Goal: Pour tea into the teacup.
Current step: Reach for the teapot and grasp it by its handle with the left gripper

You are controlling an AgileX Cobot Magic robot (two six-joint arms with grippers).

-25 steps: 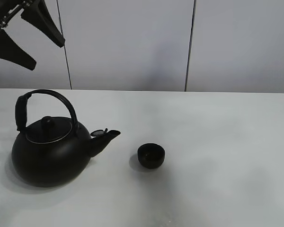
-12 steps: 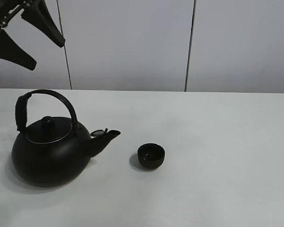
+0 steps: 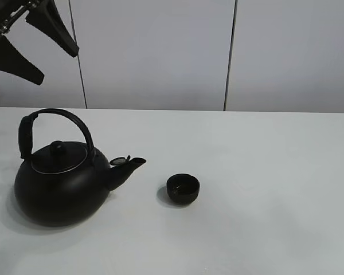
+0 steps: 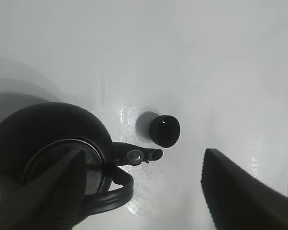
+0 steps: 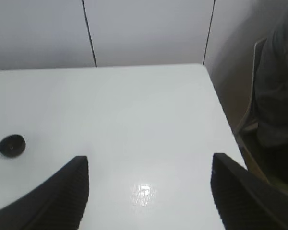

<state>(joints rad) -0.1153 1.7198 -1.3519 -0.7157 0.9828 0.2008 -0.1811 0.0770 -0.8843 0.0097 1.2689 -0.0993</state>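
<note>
The left gripper (image 3: 57,69) hangs released, fingers spread wide and holding nothing, high above the table (image 3: 264,172). The teacup (image 3: 183,188) stands on the table well below it. In the left wrist view the teacup shows in the gap between the fingers, just past the kettle's spout (image 3: 129,167). The right gripper (image 5: 150,160) is also released and empty; the teacup lies well apart from it, toward the left arm's side. The teacup is upright, mouth facing up. It is round, so its axis is vertical with no sideways direction. Whether it holds liquid cannot be told. The kettle (image 3: 60,183) stands beside the teacup, apart from it, spout pointing toward it.
</note>
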